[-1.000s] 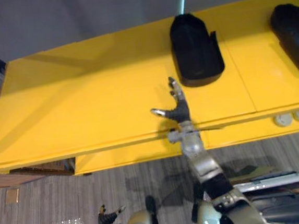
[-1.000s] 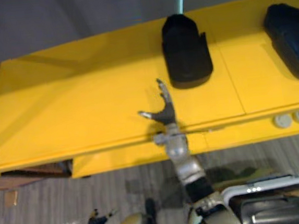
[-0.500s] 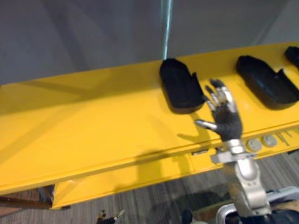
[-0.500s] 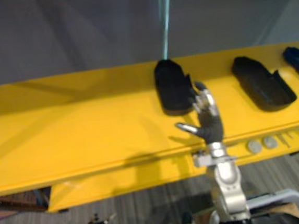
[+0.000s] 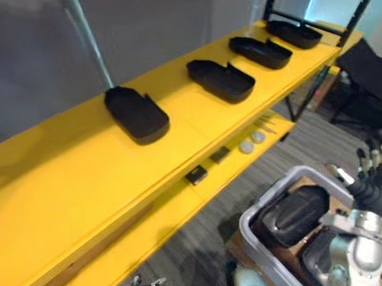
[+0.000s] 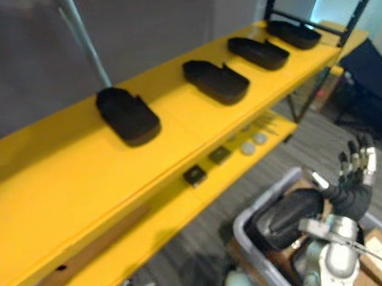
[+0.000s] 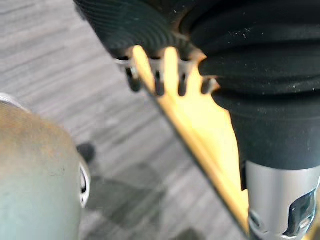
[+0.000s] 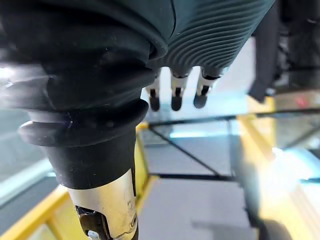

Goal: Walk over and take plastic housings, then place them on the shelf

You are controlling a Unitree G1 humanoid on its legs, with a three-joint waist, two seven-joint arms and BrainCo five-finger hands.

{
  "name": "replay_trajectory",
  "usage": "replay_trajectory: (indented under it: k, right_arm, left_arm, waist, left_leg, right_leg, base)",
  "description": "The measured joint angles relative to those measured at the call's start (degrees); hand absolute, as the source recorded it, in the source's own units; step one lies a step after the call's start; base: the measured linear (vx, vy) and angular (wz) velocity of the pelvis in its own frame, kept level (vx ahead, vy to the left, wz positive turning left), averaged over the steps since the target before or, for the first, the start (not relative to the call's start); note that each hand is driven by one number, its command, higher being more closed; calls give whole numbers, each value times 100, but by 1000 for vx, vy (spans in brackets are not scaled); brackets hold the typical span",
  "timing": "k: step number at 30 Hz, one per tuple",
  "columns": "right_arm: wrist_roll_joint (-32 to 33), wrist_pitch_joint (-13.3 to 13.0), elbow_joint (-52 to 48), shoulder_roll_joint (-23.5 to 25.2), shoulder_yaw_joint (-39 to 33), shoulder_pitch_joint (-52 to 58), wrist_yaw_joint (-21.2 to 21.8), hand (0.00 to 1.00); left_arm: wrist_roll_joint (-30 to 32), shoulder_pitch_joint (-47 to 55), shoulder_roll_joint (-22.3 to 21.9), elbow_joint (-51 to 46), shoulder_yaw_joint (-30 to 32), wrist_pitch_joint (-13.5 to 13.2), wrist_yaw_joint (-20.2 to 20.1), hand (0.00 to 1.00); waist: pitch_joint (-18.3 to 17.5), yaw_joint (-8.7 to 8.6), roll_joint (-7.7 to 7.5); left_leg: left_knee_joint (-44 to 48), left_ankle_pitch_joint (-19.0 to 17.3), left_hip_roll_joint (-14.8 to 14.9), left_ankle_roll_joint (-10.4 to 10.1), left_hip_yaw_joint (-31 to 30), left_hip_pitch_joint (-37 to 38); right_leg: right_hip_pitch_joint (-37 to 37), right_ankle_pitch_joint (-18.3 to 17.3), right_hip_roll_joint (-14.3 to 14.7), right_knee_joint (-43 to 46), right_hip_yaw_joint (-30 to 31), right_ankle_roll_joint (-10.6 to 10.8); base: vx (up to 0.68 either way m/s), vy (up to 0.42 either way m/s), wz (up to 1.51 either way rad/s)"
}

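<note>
Right hand [image 5: 375, 187] has left the shelf [image 5: 61, 188]; open by the bin [image 5: 250, 227].

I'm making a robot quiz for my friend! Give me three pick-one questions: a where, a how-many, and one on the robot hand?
1. Where is the bin, next to the shelf? A on it; B lower, by the right robot hand; C above it.
2. How many housings lie on the shelf's top? A one; B nine; C four.
3. The right robot hand is: A open, empty; B holding a housing; C making a fist.
B, the bin sits low beside the hand; C, four line the yellow top; A, straight fingers, nothing held.
</note>
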Motion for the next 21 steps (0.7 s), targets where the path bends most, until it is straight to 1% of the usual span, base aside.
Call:
replay_trajectory:
  k: [1,2,4,6,8,9,10,11,12,13,14,15,16,17,18,21]
  right_arm:
    - [-4,2,0,-2,-7,-6,-35,0]
    - [-67,4,0,-5,-36,-12,-45,0]
    - [-213,10,5,-97,-38,-80,-44,0]
    - [-215,10,8,-163,-32,-197,-42,0]
    - [-215,9,75,-218,68,-307,-41,0]
    - [-211,5,126,-250,228,-429,-40,0]
    - [-206,1,224,-341,491,-530,-34,0]
    - [-203,-3,289,-407,644,-602,-29,0]
    - [-200,-14,448,-576,1001,-791,-19,0]
    - [-199,-14,489,-614,1058,-852,-18,0]
    - [-185,-15,595,-672,1263,-1072,-18,0]
    - [-139,-25,664,-663,1366,-1174,-18,0]
    - [-88,-27,714,-649,1419,-1206,-16,0]
    - [-10,-31,732,-644,1418,-1184,-17,0]
    - [25,-33,740,-690,1406,-1193,-17,0]
    - [18,-33,764,-709,1600,-1273,-12,0]
  left_arm:
    - [1,7,-30,-42,0,-5,0,0]
    - [17,3,-60,-82,2,-6,5,0]
    - [68,36,-111,-132,12,-5,84,0]
    - [143,49,-184,-153,22,-7,121,0]
    - [183,77,-221,-239,20,-17,131,0]
    - [177,74,-209,-282,68,-33,145,0]
    - [172,79,-226,-346,262,-77,185,0]
    - [150,84,-250,-392,363,-98,201,0]
    - [104,160,-351,-534,595,-219,211,0]
    - [107,178,-382,-560,650,-237,209,0]
    - [20,214,-418,-623,753,-272,222,0]
    - [-98,278,-414,-655,903,-299,267,0]
    - [-113,324,-385,-668,983,-299,319,0]
    - [-117,338,-357,-635,1116,-295,376,0]
    - [-117,365,-331,-619,1143,-297,430,0]
    - [-107,506,-378,-648,1121,-270,478,0]
  waist:
    - [2,2,69]
    - [-4,1,131]
    - [9,30,245]
    - [58,34,308]
    - [64,63,313]
    - [113,140,261]
    - [154,235,193]
    - [162,310,179]
    - [168,469,212]
    - [163,498,256]
    - [210,571,403]
    - [255,656,454]
    - [235,671,491]
    - [313,600,364]
    - [371,607,337]
    - [384,609,355]
  left_leg:
    - [-21,26,36,-32,-63,-42]
    - [-20,88,82,-92,-86,-122]
    - [-57,172,110,-113,-94,-296]
    - [-61,173,105,-115,-101,-271]
    - [57,165,100,-99,-242,-272]
    - [409,107,101,-2,-617,-344]
    - [1067,35,88,120,-1280,-564]
    - [1469,-1,58,169,-1699,-713]
    - [2251,-329,-34,288,-2889,-1113]
    - [2354,-396,-66,288,-3139,-1176]
    - [2648,-563,-164,280,-4098,-1311]
    - [2727,-730,-347,225,-4906,-1263]
    - [2720,-740,-428,236,-5118,-1263]
    - [2743,-751,-614,247,-5297,-1289]
    - [2744,-891,-638,157,-5276,-1271]
    - [2716,-1197,-649,17,-5230,-1228]
  right_leg:
    - [55,122,81,-268,-27,-17]
    - [138,351,172,-608,-45,-23]
    - [218,733,306,-1158,-48,-107]
    - [289,781,343,-1288,-20,-107]
    - [292,787,354,-1318,120,-100]
    - [297,790,351,-1312,299,-98]
    - [290,795,339,-1299,554,-96]
    - [270,783,325,-1283,718,-113]
    - [120,724,413,-1220,1165,-122]
    - [75,723,460,-1204,1265,-122]
    - [-38,724,633,-1154,1574,-125]
    - [-163,730,768,-1110,1860,-116]
    - [-217,765,780,-1112,1931,-65]
    - [-292,884,735,-1094,2069,86]
    - [-354,951,678,-1009,2132,149]
    - [-596,951,752,-726,2240,148]
  base:
    - [39,-133,13]
    - [81,-108,4]
    - [91,-84,-5]
    - [60,-3,-12]
    - [39,20,-33]
    - [12,0,-76]
    - [-2,-9,-94]
    - [-41,72,-145]
    - [-49,118,-124]
    - [-65,202,-163]
    - [-58,214,-149]
    - [-50,226,-149]
    - [-17,215,-90]
    - [-1,188,-33]
    - [-5,203,-16]
    - [-11,265,-26]
